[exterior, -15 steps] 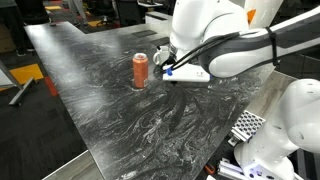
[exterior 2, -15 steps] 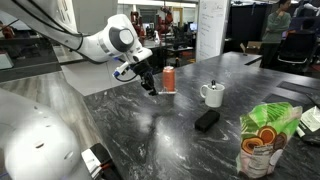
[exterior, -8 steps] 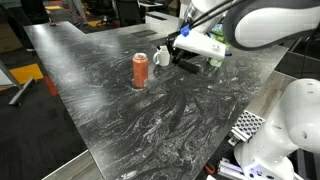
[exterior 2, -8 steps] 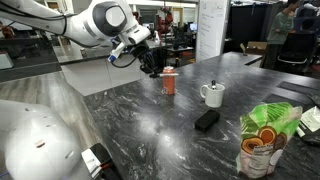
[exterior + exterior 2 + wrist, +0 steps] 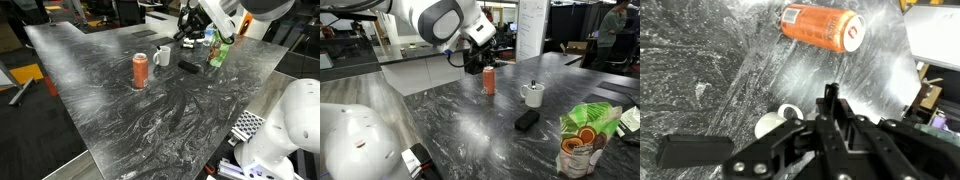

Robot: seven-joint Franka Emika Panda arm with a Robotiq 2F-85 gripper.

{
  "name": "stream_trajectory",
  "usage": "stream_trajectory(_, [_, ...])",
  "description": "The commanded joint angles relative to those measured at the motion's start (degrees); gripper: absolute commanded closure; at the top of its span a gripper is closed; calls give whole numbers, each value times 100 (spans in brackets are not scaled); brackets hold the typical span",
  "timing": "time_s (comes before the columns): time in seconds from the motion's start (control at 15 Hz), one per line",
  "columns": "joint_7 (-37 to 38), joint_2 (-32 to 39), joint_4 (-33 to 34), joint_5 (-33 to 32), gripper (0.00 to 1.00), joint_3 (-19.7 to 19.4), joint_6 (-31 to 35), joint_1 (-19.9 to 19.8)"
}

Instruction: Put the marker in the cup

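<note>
Wrist view: your gripper is drawn together, apparently on something thin, with the cup below on the tabletop. In an exterior view, a slim dark tip, likely the marker, pokes from the cup. In an exterior view, the gripper hangs high. The drop isn't done yet, so just keep hold.

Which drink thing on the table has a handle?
The white mug. It has a loop handle on its side; the orange can and the green bag have none.
</note>
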Motion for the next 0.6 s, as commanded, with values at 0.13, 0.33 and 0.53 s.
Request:
stream_trajectory(0.13, [-1443, 252, -108, 2258, 97, -918, 1420, 1053])
stream_trajectory(0.33, [-1961, 221, -52, 2846, 88, -693, 1092, 873])
stream_trajectory(0.53, [-2374, 208, -19, 3220, 88, -893, 1057, 1211])
